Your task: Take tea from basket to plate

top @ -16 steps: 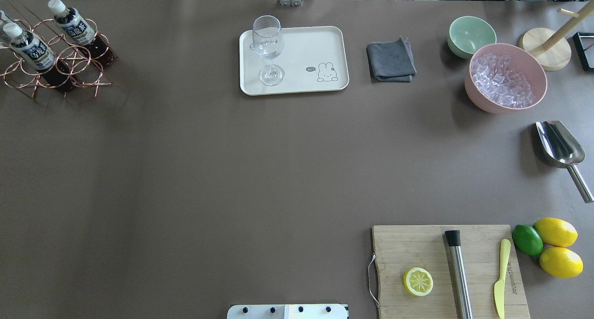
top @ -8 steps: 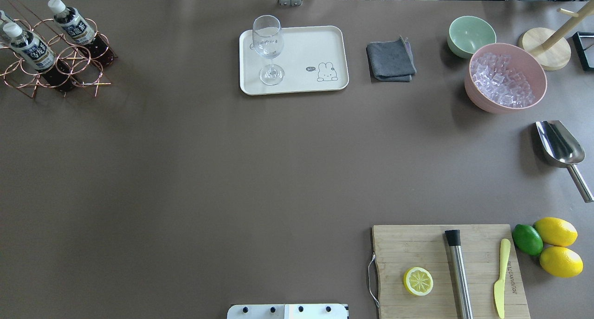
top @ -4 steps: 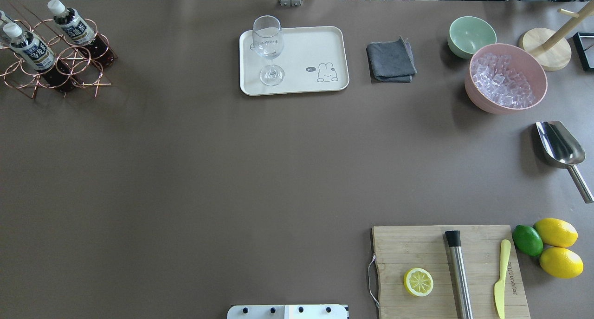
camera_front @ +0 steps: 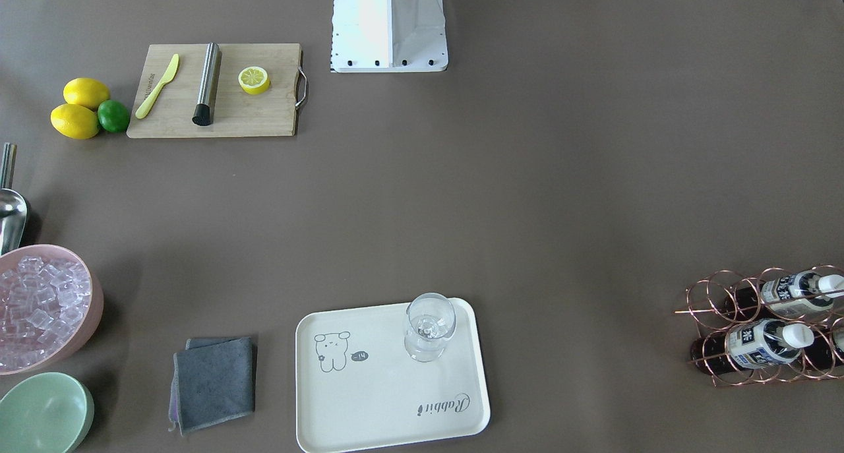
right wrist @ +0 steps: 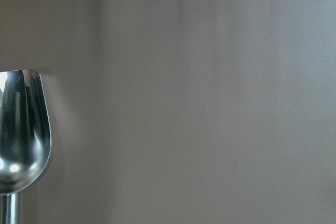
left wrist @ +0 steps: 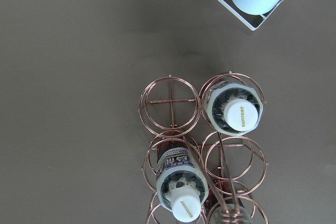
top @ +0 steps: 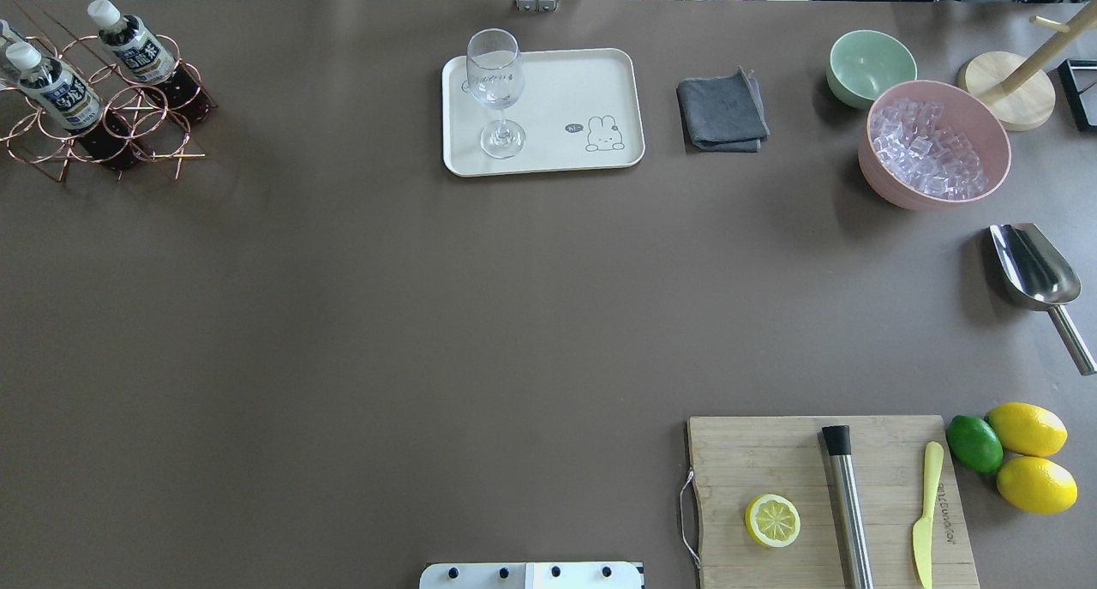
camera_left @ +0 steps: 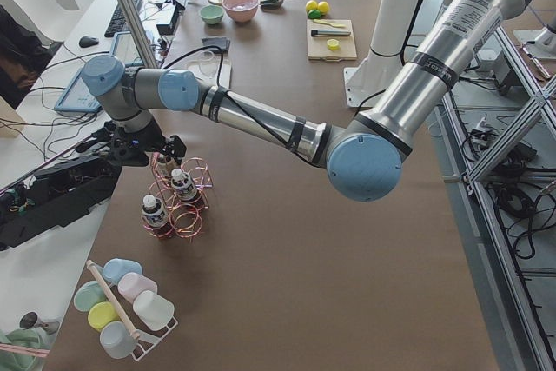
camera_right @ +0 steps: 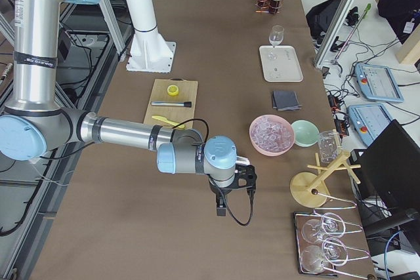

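Far left: basket (top: 111, 113), copper wire rings. The tea (top: 137, 53) sits in it with its neck and white cap poking above the rings, and a second bottle (top: 58, 96) is beside it. No tea on the plate yet, so the pick hasn't started. In the side view the left gripper (camera_left: 143, 147) hangs right over the rack. Its wrist cam looks straight down on the bottles with no fingers in frame, so can't tell if it's spread or clenched. Handling guess: small full plastic bottle, light-ish, walls give a bit under squeeze, label glossy and probably slick. The rings cage the body, so the only clean grab is cap/neck from above, then a straight pull up through the ring. The rack looks light and may ride up if the bottle snags. Centre: plate (top: 600, 75), with a wine glass (top: 497, 92) on its left end. It's fragile, so land the bottle on the bare right part. Far right: right gripper (camera_right: 223, 204) over the table, scoop (right wrist: 21, 124) at the edge of its wrist view. Can't tell its state either.
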Robot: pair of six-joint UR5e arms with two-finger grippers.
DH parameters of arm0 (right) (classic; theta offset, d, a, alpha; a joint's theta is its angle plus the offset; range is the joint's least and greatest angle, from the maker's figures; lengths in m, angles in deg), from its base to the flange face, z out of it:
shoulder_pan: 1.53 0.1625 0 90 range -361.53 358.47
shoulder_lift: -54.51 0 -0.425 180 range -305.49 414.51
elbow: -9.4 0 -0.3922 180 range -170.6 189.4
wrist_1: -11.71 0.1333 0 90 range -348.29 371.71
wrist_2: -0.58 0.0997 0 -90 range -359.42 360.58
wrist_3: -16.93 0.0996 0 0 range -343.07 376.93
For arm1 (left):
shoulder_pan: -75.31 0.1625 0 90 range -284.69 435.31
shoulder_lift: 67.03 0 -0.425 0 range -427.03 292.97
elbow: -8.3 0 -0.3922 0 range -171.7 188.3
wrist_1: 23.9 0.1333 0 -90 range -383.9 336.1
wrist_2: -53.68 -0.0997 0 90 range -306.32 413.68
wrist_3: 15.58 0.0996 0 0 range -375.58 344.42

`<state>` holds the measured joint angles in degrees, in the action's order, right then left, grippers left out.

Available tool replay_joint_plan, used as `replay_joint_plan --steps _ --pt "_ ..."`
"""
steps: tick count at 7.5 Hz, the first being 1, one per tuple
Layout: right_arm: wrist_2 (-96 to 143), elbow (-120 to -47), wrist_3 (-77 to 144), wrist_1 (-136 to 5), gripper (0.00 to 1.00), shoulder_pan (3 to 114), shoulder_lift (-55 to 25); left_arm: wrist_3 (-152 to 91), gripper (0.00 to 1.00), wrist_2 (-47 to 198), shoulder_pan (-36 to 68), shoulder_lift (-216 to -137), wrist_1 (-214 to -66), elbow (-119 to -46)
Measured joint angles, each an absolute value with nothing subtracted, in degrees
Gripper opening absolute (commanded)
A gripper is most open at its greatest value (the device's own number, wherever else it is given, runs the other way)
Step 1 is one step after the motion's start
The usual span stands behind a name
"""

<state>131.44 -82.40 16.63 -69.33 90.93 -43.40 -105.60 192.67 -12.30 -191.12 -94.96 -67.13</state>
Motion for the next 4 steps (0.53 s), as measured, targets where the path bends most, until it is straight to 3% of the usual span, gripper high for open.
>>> replay_joint_plan --steps 4 --pt "131.41 -82.35 16.58 -69.42 1.0 90.93 -43.41 -108.54 0.98 192.4 -9.61 -192.31 -95.12 -66.59"
